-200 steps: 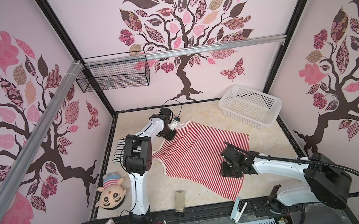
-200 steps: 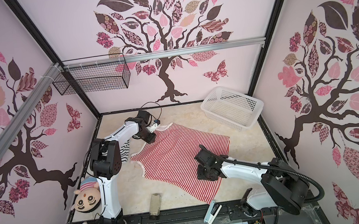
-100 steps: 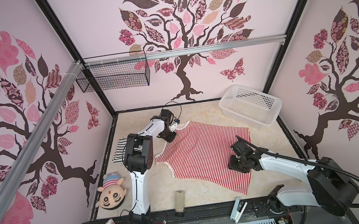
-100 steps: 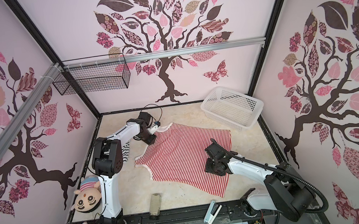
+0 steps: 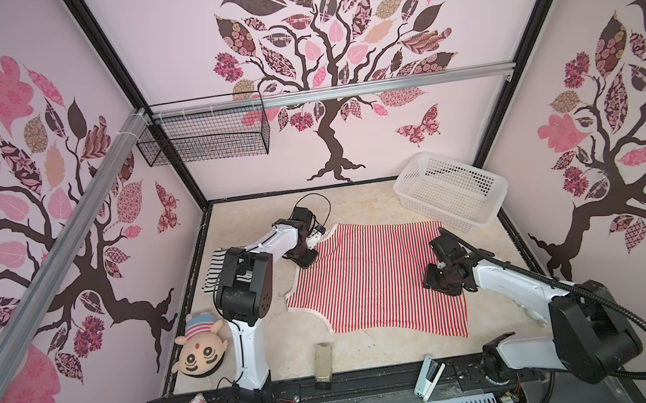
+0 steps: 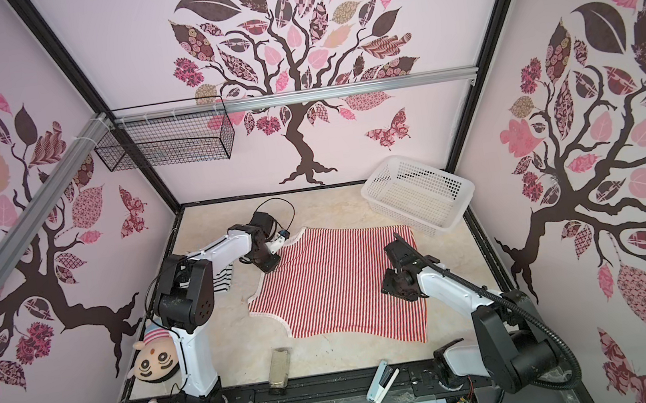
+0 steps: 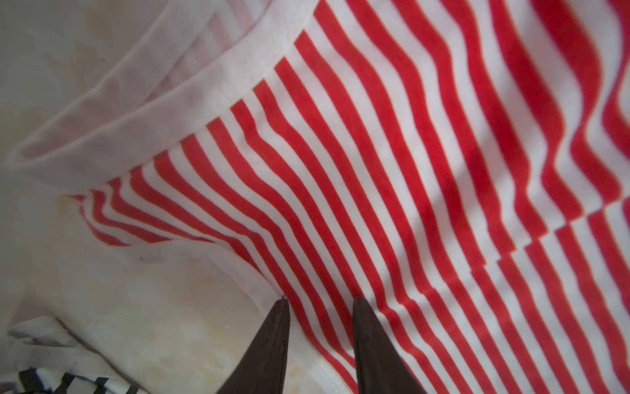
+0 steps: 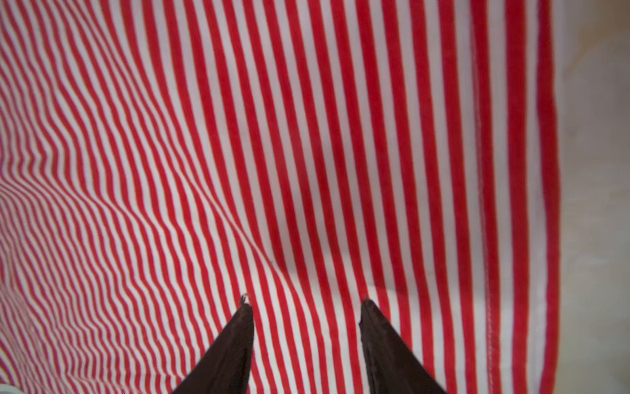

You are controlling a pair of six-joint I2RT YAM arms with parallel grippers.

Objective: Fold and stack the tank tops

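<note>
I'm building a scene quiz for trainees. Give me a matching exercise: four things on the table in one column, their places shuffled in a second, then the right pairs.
Things
1. red-and-white tank top
2. black-and-white tank top
3. white basket
4. plush doll head

Places
A. far right corner of the table
B. near left, beside the base of the left arm
C. spread out mid-table
D. folded flat at the left edge, partly hidden behind the left arm

Pairs: 1-C, 2-D, 3-A, 4-B
</note>
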